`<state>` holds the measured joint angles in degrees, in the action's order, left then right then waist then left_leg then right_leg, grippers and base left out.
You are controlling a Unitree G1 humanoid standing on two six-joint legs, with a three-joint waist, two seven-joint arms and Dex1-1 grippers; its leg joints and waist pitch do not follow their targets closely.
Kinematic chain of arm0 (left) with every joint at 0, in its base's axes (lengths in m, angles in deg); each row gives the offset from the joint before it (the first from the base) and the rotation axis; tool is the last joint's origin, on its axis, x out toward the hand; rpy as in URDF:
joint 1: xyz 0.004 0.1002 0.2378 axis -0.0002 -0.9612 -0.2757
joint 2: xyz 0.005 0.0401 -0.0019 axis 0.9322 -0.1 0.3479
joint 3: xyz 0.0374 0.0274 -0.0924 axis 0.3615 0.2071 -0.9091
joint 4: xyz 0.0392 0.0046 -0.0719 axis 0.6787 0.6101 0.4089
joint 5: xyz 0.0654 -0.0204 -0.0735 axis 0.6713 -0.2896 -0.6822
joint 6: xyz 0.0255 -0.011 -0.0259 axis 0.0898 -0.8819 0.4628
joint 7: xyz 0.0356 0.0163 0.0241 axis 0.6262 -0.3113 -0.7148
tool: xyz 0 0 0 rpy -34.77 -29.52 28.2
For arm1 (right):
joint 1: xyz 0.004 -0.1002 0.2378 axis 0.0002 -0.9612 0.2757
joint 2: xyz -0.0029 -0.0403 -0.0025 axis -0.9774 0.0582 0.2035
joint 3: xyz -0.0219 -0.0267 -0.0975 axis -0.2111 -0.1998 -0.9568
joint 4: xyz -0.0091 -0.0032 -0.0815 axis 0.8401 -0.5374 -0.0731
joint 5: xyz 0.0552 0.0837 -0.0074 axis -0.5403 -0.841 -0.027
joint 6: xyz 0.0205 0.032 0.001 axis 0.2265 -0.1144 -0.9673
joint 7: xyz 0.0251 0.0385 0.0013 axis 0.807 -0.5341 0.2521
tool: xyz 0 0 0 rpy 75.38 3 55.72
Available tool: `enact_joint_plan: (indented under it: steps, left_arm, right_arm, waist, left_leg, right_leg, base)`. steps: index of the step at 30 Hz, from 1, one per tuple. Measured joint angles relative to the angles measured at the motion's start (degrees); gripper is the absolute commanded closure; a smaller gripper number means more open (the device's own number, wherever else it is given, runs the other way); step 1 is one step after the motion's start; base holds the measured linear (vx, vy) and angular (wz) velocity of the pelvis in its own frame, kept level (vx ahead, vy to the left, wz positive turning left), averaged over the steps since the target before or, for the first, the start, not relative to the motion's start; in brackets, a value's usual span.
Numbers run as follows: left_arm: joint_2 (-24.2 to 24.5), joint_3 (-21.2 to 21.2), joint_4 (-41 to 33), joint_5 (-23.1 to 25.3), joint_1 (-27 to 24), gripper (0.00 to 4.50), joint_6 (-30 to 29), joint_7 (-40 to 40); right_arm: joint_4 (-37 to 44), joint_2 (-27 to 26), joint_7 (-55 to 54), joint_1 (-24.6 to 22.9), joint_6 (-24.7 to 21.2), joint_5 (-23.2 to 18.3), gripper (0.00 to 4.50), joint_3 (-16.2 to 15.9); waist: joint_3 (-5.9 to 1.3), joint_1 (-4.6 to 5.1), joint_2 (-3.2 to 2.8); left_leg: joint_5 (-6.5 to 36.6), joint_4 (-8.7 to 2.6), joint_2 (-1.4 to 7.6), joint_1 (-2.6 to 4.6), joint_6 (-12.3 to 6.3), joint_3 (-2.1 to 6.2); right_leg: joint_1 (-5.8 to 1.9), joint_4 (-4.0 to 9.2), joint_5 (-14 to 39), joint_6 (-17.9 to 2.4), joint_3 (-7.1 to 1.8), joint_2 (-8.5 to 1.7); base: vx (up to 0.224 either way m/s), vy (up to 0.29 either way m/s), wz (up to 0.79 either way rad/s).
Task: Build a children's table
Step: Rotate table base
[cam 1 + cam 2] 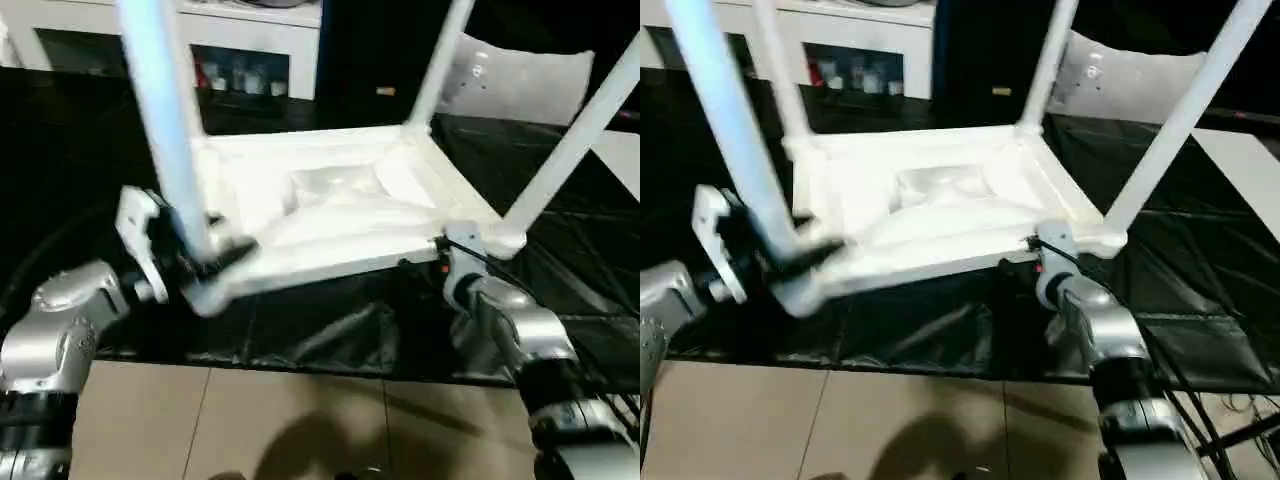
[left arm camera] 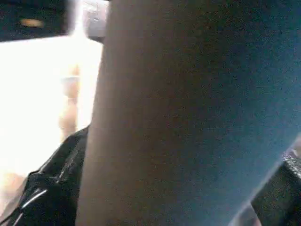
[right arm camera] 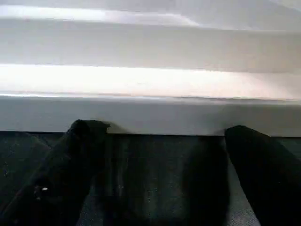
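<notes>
**Near-left leg at its corner socket – keep it in line, keep the top flat**

Table top point(image 1: 330, 215) lies upside down on the black sheet point(image 1: 330, 330), ribbed underside up. Three legs stand in corner sockets: far-left point(image 1: 780, 70), far-right point(image 1: 440, 60), near-right point(image 1: 575, 135). 4th leg point(image 1: 165, 110) rises at the near-left corner; can't tell whether it's still being fitted or already in.

L gripper point(image 1: 195, 255): black fingers straddle the base of that leg right at the corner socket, jaws wide around it; can't tell whether they press it or just bracket it. L wrist view looks straight onto the leg shaft point(image 2: 188, 117), very close.

R gripper point(image 3: 160, 136): fingers spread wide, nothing between them, tips just under the top's near edge point(image 3: 150, 113), by the near-right corner. Touching or a hair off – can't tell.

To do it well, IMO: keep the leg in line w/ the socket axis, move smoothly, no sideways lean, else it pops out. R side should guide the rim so the top doesn't tip on the sheet. Check the leg matches the other three in angle before moving on.
</notes>
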<state>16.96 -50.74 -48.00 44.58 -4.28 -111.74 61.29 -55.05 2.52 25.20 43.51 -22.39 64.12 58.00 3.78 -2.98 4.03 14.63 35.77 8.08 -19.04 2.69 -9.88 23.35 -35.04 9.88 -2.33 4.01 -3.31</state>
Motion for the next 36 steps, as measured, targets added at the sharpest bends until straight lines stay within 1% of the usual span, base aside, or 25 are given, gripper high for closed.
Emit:
enact_joint_plan:
  steps: [1, 3, 4, 7, 12, 17, 21, 27, 29, 32, 34, 36]
  left_arm:
    - [0.57, 0.56, -1.33, -0.88, -0.23, 0.03, -1.67, 0.76]
    - [0.98, 1.31, -3.58, -2.08, -0.5, 0.03, -3.74, 1.8]
    - [0.9, 1.74, -4.99, -3.08, -0.62, 0.03, -4.91, 2.08]
    - [-0.48, 3.25, -8.02, -4.39, -0.59, 0.03, -7.09, 2.3]
    - [-2.7, 6.22, -10.68, -5.46, -0.11, 0.03, -9.15, 2.29]
    - [-4.76, 8.23, -11.35, -6.37, 1.53, 0.03, -10.82, 2.25]
    - [-6.73, 9.4, -11.55, -6.6, 2.39, 0.03, -11.39, 2.09]
    - [-10.73, 10.32, -11.08, -6.58, 5.82, 0.03, -11.38, 0.91]
    - [-12.41, 10.58, -10.31, -6.43, 6.4, 0.03, -10.72, -0.11]
    - [-16.96, 10.69, -6.84, -4.88, 9.13, 0.03, -8.51, -3.41]
    - [-18.06, 10.72, -6.19, -4.27, 10.34, 0.03, -7.53, -4.62]
    - [-19.38, 10.69, -5.87, -3.92, 10.63, 0.03, -6.91, -5.33]
  right_arm:
    - [-2.76, -0.49, 1.11, 1.25, 1.87, 0.61, 0.0, -0.89]
    - [-6.1, -0.84, 2.3, 2.76, 4.38, 1.61, 0.0, -2.19]
    - [-8.46, -1.12, 3.21, 3.87, 6.37, 2.47, 0.0, -2.5]
    - [-13.29, -2.43, 5.42, 6.62, 9.65, 3.8, 0.0, -3.27]
    - [-17.25, -4.7, 7.74, 8.56, 13.91, 5.15, 0.0, -4.94]
    - [-21.84, -7.0, 8.61, 11.08, 17.21, 5.79, 0.0, -5.14]
    - [-23.34, -7.75, 8.74, 11.7, 19.04, 6.76, 0.0, -5.13]
    - [-25.09, -8.12, 9.24, 12.1, 20.88, 6.92, 0.0, -5.1]
    - [-25.69, -8.12, 9.65, 12.1, 21.74, 6.98, 0.0, -5.0]
    - [-26.46, -8.22, 9.66, 12.11, 22.74, 7.41, 0.0, -4.55]
    - [-26.6, -8.54, 9.65, 12.11, 22.85, 7.45, 0.0, -4.41]
    - [-26.76, -8.53, 9.6, 12.11, 22.9, 7.47, 0.0, -4.06]
  waist:
    - [0.01, 0.3, 0.02]
    - [0.02, 0.59, 0.03]
    - [0.02, 0.87, 0.04]
    - [0.03, 1.39, 0.07]
    - [0.03, 2.15, 0.07]
    - [0.03, 2.62, 0.07]
    - [0.03, 2.43, 0.07]
    - [0.03, 2.08, 0.07]
    - [0.03, 2.05, 0.07]
    - [0.03, 1.81, 0.07]
    - [0.03, 1.93, 0.07]
    - [0.03, 1.74, 0.06]
  left_leg:
    - [-0.03, 0.01, 0.01, 0.01, 0.04, 0.0]
    - [-0.05, 0.0, 0.02, 0.01, 0.09, 0.0]
    - [-0.06, 0.01, 0.03, 0.02, 0.1, -0.01]
    - [-0.13, 0.01, 0.05, 0.01, 0.18, -0.01]
    - [-0.22, 0.0, 0.3, 0.02, 0.34, -0.02]
    - [-0.34, 0.0, 0.53, -0.03, 0.55, -0.02]
    - [-0.36, 0.0, 0.61, -0.05, 0.57, -0.02]
    - [-0.39, 0.0, 0.62, -0.06, 0.52, -0.04]
    - [-0.4, 0.0, 0.63, -0.07, 0.52, -0.04]
    - [-0.63, 0.01, 0.63, -0.07, 0.18, -0.06]
    - [-0.66, 0.01, 0.67, -0.04, 0.21, -0.06]
    - [-0.68, 0.01, 0.76, -0.04, 0.24, -0.06]
  right_leg:
    - [0.02, -0.07, 0.0, 0.0, 0.0, 0.0]
    - [0.03, -0.08, -0.01, -0.03, 0.01, 0.0]
    - [0.03, -0.1, -0.03, -0.07, 0.0, 0.01]
    - [0.07, -0.1, -0.12, -0.21, 0.0, 0.04]
    - [0.12, -0.16, -0.17, -0.39, 0.05, 0.25]
    - [0.24, -0.18, -0.26, -0.63, 0.07, 0.48]
    - [0.26, -0.19, -0.24, -0.7, 0.11, 0.54]
    - [0.27, -0.18, -0.27, -0.74, 0.11, 0.54]
    - [0.27, -0.18, -0.27, -0.75, 0.11, 0.55]
    - [0.26, -0.15, -0.35, -0.87, 0.11, 0.55]
    - [0.26, -0.17, -0.37, -0.89, 0.11, 0.59]
    - [0.26, -0.16, -0.37, -0.9, 0.14, 0.68]
  base:
    - [0.0, 0.0, 0.0]
    - [0.0, 0.0, 0.0]
    - [0.0, 0.0, 0.0]
    - [0.0, 0.0, 0.0]
    - [0.0, 0.0, 0.0]
    - [0.0, 0.0, 0.0]
    - [0.0, 0.0, 0.0]
    - [0.0, 0.0, 0.0]
    - [0.0, 0.0, 0.0]
    - [0.0, 0.0, 0.0]
    - [0.0, 0.0, 0.0]
    - [0.0, 0.0, 0.0]
